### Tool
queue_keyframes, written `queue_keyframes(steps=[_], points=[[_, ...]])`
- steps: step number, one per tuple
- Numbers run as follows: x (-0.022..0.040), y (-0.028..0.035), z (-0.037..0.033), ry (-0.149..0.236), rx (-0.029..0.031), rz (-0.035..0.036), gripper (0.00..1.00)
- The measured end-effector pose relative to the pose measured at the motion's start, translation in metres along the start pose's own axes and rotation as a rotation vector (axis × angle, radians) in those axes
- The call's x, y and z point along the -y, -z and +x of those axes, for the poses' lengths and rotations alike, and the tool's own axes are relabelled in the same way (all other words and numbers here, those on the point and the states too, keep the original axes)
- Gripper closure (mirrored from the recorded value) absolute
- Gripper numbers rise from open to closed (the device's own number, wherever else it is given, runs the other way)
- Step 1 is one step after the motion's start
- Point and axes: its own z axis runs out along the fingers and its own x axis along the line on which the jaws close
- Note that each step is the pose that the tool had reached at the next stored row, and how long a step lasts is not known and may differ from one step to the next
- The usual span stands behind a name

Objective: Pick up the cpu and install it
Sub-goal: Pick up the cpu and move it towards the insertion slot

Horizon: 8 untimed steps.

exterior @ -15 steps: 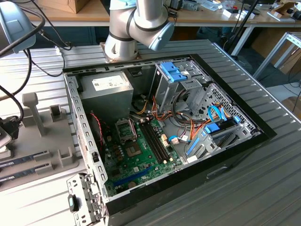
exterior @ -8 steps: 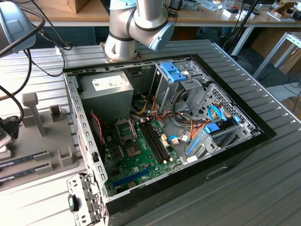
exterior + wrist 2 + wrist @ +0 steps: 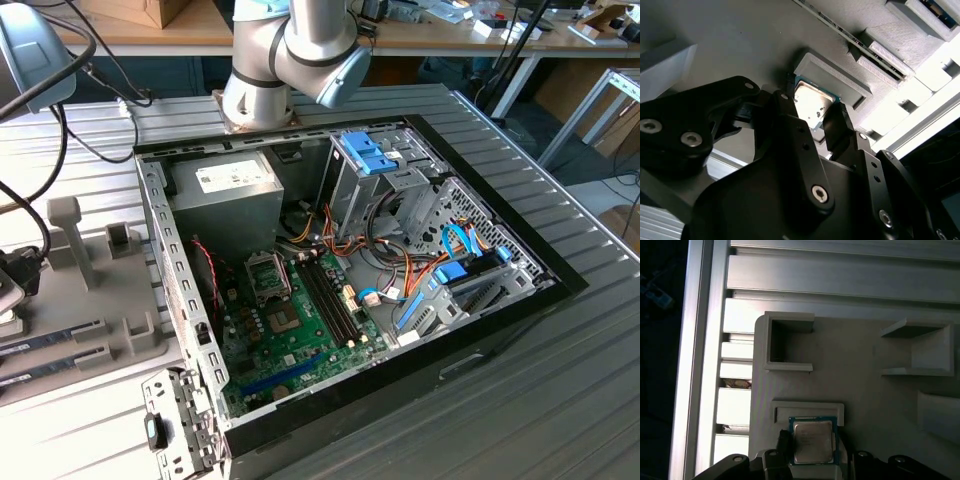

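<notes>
The gripper [image 3: 811,110] had its two black fingers [image 3: 837,125] drawn in against two opposite edges of the cpu [image 3: 812,100], clamping the chip between them as far as both wrist views showed. The one cpu lay flat on the grey tray [image 3: 870,405], silver metal top facing up at the cameras, with its thin green rim showing round it. It was square, so no side ran longer than another, and its edges lay parallel to the tray's own edge. One edge sat just against a low raised stop [image 3: 808,409] that wrapped that side and its two corners. The opposite edge pointed back toward the gripper's body. Above the chip the way stood open.

Round the stop the tray was flat and bare, and two open-sided box pockets [image 3: 788,316] stood well apart from the cpu. The tray's edge met the slotted aluminium table [image 3: 737,405].

In the exterior view the arm [image 3: 295,45] rose from its base behind one open computer case [image 3: 450,345], walled on four sides and open on top. Inside it, one motherboard [image 3: 300,350] lay flat. Its single socket [image 3: 268,275] was a bare dark square, with its raised metal frame between it and the grey power-supply box [image 3: 225,185]. The tray lay to the exterior view's left of the case, with two long narrow sticks [image 3: 55,332] in its slots.
</notes>
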Motion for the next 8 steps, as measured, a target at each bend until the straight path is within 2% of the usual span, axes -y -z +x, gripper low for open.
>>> queue_keyframes(steps=[3, 8], points=[[-0.0003, 0.0055, -0.0001, 0.000, 0.0001, -0.0063, 0.53], [-0.0006, 0.0128, -0.0003, 0.000, 0.0003, -0.0121, 0.53]])
